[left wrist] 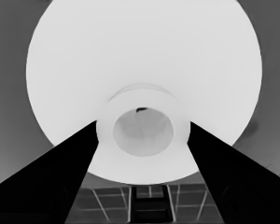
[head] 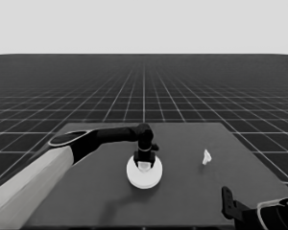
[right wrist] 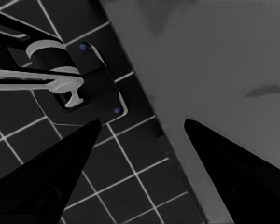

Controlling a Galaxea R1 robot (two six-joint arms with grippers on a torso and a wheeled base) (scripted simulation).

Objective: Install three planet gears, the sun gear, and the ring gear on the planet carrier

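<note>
Parking duty for the right gripper at the desk's near right corner, jaws spread wide on nothing. Mid-desk, the left gripper clamps the larger round part's raised hub, presumably to seat it squarely. Farther right, the thin white piece lies alone.

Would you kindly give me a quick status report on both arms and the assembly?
Left gripper at table centre, fingers shut on larger round part by its hub. Right gripper parked at near right corner, open. Thin white piece lies apart, right.
</note>
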